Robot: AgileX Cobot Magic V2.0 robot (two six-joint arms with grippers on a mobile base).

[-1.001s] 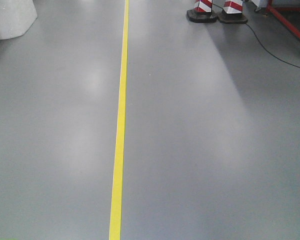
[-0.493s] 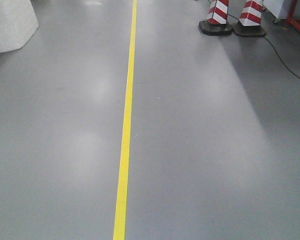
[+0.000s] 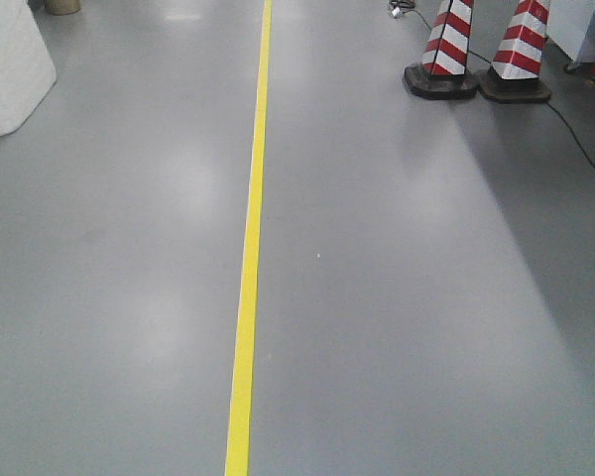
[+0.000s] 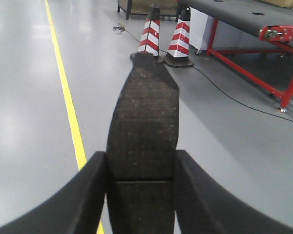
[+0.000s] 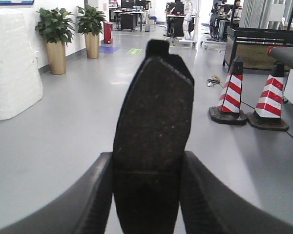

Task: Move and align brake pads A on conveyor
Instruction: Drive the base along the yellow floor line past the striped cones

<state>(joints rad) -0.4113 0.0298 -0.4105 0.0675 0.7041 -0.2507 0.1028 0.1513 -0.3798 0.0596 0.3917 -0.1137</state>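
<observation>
Each wrist view shows only the gripper's own closed dark fingers over the grey floor. My left gripper is shut and empty. My right gripper is shut and empty in the same way. The conveyor appears at the top right of the left wrist view as a dark belt on a red frame, well ahead of the fingers. Neither gripper nor any pad shows in the front view.
A yellow floor line runs straight ahead. Two red-and-white cones stand ahead on the right, with a black cable trailing from them. A white wrapped block sits at the left. Potted plants stand farther back.
In the front view the cones have slid down and to the right and grown larger, and the white block has shifted left. The base is rolling forward along the yellow line.
</observation>
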